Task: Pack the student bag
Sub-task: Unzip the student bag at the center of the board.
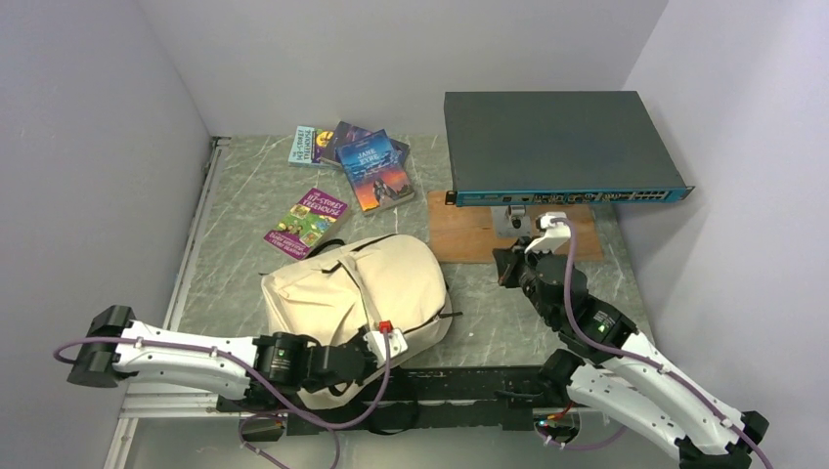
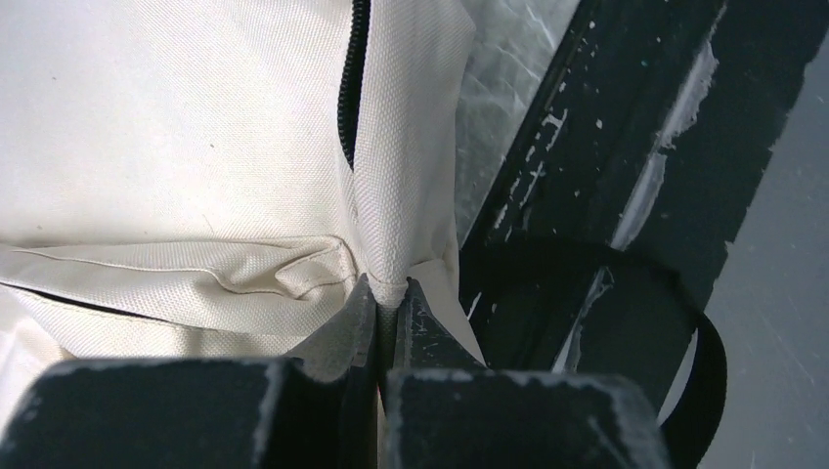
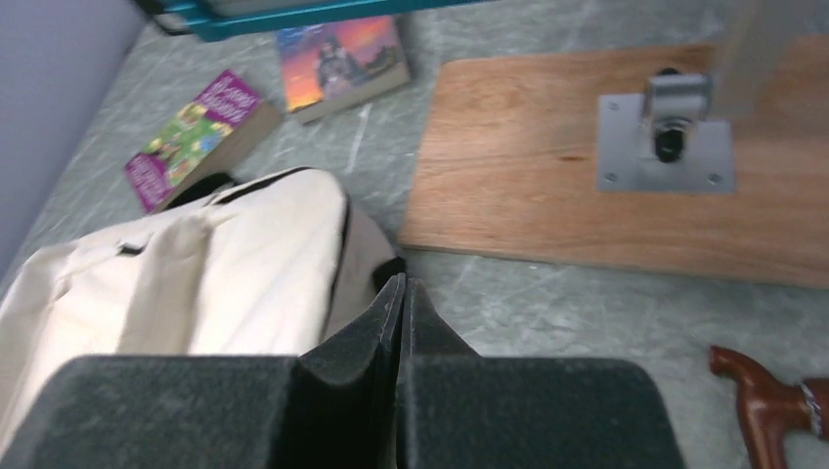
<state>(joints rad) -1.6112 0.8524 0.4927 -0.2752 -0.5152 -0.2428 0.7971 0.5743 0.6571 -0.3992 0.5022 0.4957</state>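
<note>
**A:** What is the step, and how is it done well?

**B:** I judge it as opening the bag (image 1: pixel 352 283). The left gripper (image 2: pixel 386 293) has its jaws together on a fold of cloth at the bag's near corner, just below the zipper (image 2: pixel 354 78). A pinch of soft cloth slips easily. It should pull gently and slowly, away from the zipper line so the seam goes taut. The bag's body should stay on the table (image 1: pixel 235 195).

**A:** And the other arm?

**B:** The right gripper (image 1: pixel 503 266) hangs to the right of the bag, near the board (image 1: pixel 469 234), jaws together on nothing. It would have to part them before taking the zipper pull or a book. I cannot see the pull from here.

**A:** Where does the bag lie?

**B:** Flat on the table, close to the arms' bases and nearer the left one. The books (image 1: pixel 376 166) lie beyond it, toward the far wall.

**A:** How does it look?

**B:** Cream woven cloth, soft and puffed, with dark zippers and a black strap (image 2: pixel 587 293) trailing off its near end. It is much bigger than any of the books. Whether the main zipper is open, I cannot tell.
</note>
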